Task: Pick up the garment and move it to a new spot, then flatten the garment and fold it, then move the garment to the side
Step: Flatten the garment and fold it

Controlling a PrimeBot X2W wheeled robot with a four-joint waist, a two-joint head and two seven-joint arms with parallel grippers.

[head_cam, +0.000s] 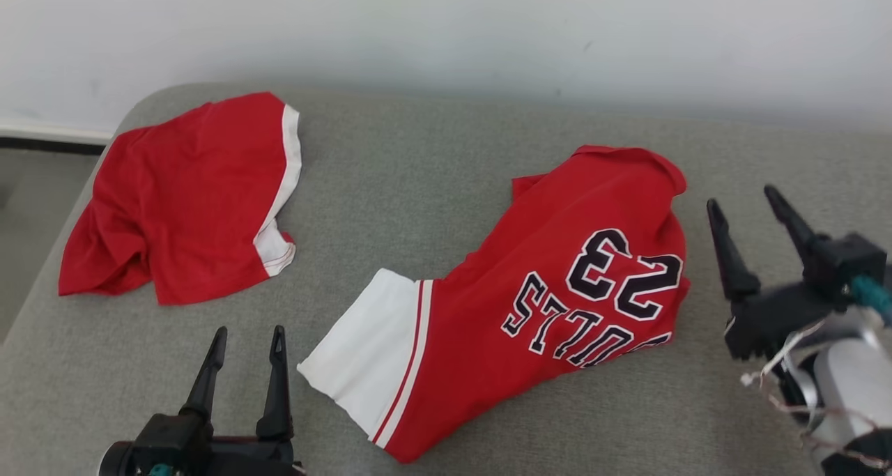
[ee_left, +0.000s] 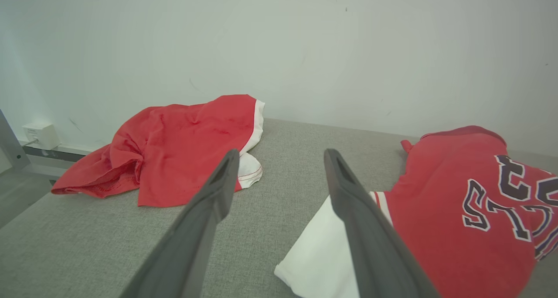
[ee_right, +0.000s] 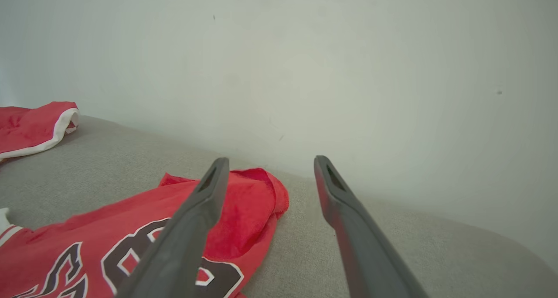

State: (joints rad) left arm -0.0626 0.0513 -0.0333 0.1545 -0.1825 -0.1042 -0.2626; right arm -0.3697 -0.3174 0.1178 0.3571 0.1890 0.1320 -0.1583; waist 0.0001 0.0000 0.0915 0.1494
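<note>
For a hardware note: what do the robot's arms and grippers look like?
Left gripper: two long, tapering black fingers on a black base with a small teal part. Right gripper: matching black fingers, a teal fitting, loose thin pale wires and a silvery-grey forearm. The wrist views show a narrow slot near each fingertip.

Both jaws: two long, tapered dark grey fingers (head_cam: 278,385), slotted near the tips, on a black housing (head_cam: 773,319). Right wrist (head_cam: 847,382): pale silver-grey shell, teal fitting (head_cam: 871,293), loose thin wires (head_cam: 773,368).
</note>
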